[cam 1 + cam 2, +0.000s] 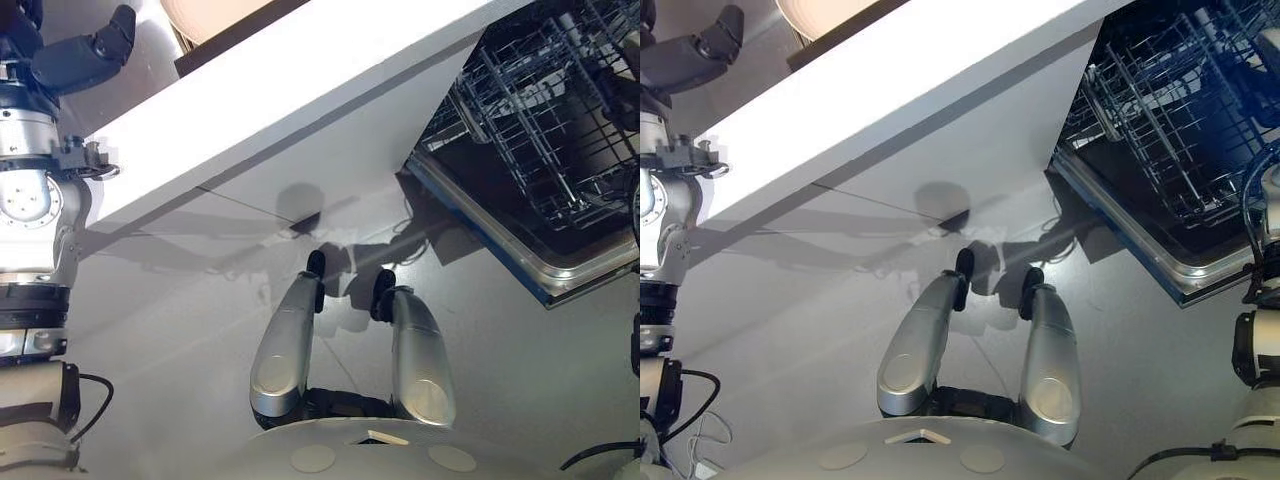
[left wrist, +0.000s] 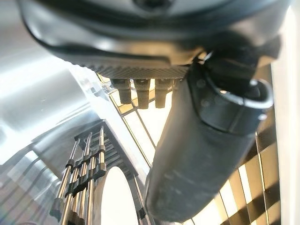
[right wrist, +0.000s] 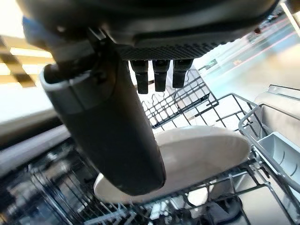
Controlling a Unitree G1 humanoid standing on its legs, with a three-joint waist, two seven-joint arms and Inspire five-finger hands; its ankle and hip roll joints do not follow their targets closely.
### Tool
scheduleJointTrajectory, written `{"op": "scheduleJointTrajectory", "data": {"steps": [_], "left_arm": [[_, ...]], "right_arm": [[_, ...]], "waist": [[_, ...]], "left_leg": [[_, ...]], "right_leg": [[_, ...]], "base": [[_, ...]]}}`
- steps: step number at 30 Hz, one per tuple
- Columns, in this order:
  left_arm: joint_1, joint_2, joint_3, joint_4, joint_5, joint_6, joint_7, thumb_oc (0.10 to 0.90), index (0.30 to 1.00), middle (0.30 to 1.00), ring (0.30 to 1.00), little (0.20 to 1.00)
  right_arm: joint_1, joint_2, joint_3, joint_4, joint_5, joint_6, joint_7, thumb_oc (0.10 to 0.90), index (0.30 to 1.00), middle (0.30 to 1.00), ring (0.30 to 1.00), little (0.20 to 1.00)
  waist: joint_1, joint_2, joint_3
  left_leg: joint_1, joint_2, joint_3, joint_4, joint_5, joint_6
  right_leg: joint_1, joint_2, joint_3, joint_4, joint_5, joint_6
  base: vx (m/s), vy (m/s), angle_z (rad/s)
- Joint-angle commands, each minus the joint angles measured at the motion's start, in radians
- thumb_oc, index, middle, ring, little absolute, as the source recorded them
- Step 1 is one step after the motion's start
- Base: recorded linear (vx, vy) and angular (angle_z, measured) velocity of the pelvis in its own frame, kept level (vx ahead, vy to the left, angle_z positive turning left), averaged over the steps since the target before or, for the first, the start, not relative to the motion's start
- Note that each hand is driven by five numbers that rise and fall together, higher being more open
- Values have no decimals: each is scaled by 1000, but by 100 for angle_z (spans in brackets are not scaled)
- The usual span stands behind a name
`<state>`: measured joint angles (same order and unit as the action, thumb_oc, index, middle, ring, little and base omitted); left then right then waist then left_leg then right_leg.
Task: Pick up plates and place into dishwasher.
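Observation:
A white plate (image 3: pixel 201 154) lies tilted in the wire rack (image 1: pixel 540 120) of the open dishwasher at the right. My right hand (image 3: pixel 154 23) hovers just above it, fingers relaxed and thumb (image 3: pixel 112 131) stretched out, not touching the plate. Beyond the white counter (image 1: pixel 300 90), the rim of another pale plate (image 1: pixel 215 12) peeks in. My left hand (image 1: pixel 85 55) is raised at the far left beside the counter, open and holding nothing. In the left wrist view the thumb (image 2: pixel 201 154) sticks out in front of metal bars (image 2: pixel 79 178).
The dishwasher's lowered door (image 1: pixel 520 260) juts out over the grey floor at the right, with its blue-edged lip nearest me. The counter's front panel (image 1: pixel 330 170) runs diagonally across the middle. A grey cutlery holder (image 3: pixel 281 145) sits at the rack's side.

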<state>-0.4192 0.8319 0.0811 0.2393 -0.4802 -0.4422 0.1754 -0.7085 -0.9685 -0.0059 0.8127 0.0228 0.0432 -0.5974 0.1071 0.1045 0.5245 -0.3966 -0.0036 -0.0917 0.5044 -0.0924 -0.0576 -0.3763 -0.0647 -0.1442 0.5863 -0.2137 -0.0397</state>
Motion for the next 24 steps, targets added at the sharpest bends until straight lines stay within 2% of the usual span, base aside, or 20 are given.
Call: {"op": "scheduleJointTrajectory", "data": {"steps": [1,10,15,21,24], "left_arm": [[48,-4,79,-41,-26,-94,2,800,900,900,900,900],[82,-33,72,-20,-29,-85,-37,800,900,900,900,900],[90,-37,66,-19,-16,-58,-53,800,900,900,900,900],[122,-48,73,-26,26,-38,-79,800,900,900,900,900],[120,-49,67,-13,29,-29,-86,800,900,900,900,900]], "right_arm": [[15,-31,-50,-79,1,-100,-13,800,900,900,900,900],[102,-21,-90,-110,-5,-88,36,800,900,900,900,900],[146,1,-121,-170,1,-108,34,800,900,900,900,900],[219,35,-174,-289,-2,-135,64,800,900,900,900,900],[229,43,-176,-317,3,-139,94,800,900,900,900,900]], "waist": [[-1,-40,-134],[-13,-49,-230],[-23,-59,-281],[-48,-81,-358],[-56,-83,-394]], "left_leg": [[58,-65,2,-192,49,45],[205,-75,8,-305,43,59],[274,-77,24,-365,35,65],[355,-89,65,-423,16,70],[382,-91,90,-434,2,76]], "right_leg": [[47,56,-34,-17,-75,-10],[183,44,-35,-183,-27,20],[249,40,-34,-281,3,42],[330,40,-7,-456,85,85],[350,41,11,-493,106,96]], "base": [[29,89,-7],[8,101,-4],[-2,85,-6],[5,115,-9],[0,134,-30]]}}
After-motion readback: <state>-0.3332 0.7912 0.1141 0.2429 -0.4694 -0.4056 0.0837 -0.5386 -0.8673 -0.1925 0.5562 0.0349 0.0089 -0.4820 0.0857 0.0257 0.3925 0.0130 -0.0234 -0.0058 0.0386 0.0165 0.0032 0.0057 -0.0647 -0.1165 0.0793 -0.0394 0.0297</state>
